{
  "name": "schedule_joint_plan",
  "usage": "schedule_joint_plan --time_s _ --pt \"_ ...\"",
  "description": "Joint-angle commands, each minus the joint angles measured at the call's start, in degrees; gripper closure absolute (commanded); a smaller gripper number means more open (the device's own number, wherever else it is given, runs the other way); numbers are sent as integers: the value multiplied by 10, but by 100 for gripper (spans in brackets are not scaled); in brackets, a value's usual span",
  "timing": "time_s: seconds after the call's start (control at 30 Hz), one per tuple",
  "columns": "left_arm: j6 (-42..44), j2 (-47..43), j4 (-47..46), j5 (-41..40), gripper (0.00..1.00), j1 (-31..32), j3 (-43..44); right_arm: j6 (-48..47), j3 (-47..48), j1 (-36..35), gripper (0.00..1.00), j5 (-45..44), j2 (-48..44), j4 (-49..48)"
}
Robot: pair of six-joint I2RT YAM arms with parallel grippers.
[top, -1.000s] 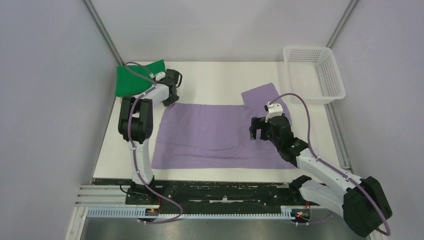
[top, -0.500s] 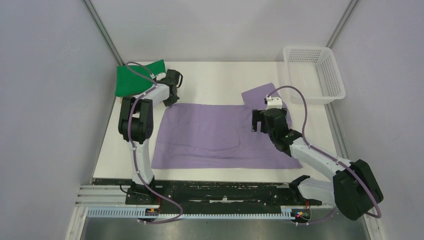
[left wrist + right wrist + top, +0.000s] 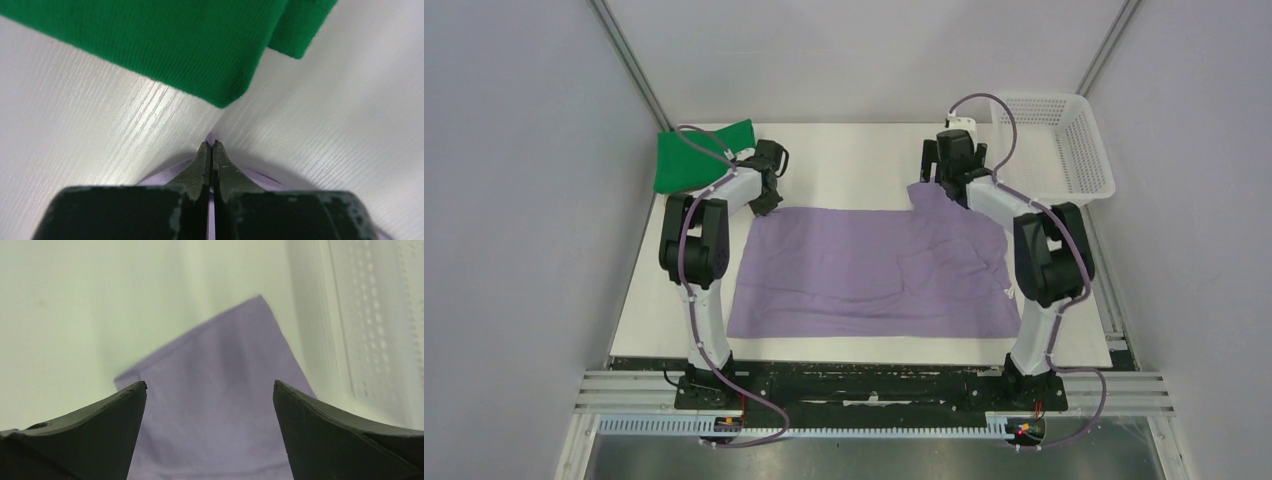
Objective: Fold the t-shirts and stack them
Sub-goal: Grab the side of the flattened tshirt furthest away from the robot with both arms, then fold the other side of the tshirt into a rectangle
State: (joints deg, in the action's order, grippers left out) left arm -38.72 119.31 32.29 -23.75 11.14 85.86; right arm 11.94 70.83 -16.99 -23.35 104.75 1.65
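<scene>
Since the left end effector [image 3: 212,145] was clamped shut w/ only a sliver of the lavender t-shirt [image 3: 864,270] showing between its tips, at the shirt's far-left corner, the grip looked thin. A lift or pull could prob. let the cloth slide out. The right end effector [image 3: 210,390] hung w/ its jaws spread wide above the far-right sleeve [image 3: 220,405], holding nothing, so the shirt had 1 held corner, not 2. If the left side went up alone, the tee would likely skew & drag across the counter [image 3: 854,160] instead of folding square.

The tee itself lay spread flat mid-counter, near edge toward the arm bases, w/ creases on its right half. Folding over those would press them in. A shallow pinch on the sleeve might catch just the top layer or miss the edge; the wrist view didn't show how many layers lay there.

Further out, 2 neighbours mattered. The green t-shirt [image 3: 165,45], folded at the far-left of the counter, lay just beside the left tips, apart from the lavender cloth but close enough that a sweep could nudge it & spoil its fold. The white mesh basket [image 3: 1036,97] stood just beside the right wrist, so a swing rightward risked a knock.
</scene>
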Motion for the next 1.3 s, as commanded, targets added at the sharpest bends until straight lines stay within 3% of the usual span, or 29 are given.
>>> schedule_joint_plan --time_s 0.0,0.13,0.3,0.67,1.07,1.27 --pt "9 -32 15 4 98 4 -6 -15 146 23 1 -1 120 26" --pt "10 -40 14 5 98 5 -9 -47 234 33 7 4 208 4" --pt "12 -42 14 -1 98 5 -10 -39 335 52 12 12 293 65" --pt "9 -42 13 1 98 5 -12 18 197 61 32 13 230 34" --pt "7 -61 13 6 98 5 -21 77 103 61 100 25 181 -57" --pt "-4 -100 12 -11 98 13 -47 38 28 61 100 21 78 -113"
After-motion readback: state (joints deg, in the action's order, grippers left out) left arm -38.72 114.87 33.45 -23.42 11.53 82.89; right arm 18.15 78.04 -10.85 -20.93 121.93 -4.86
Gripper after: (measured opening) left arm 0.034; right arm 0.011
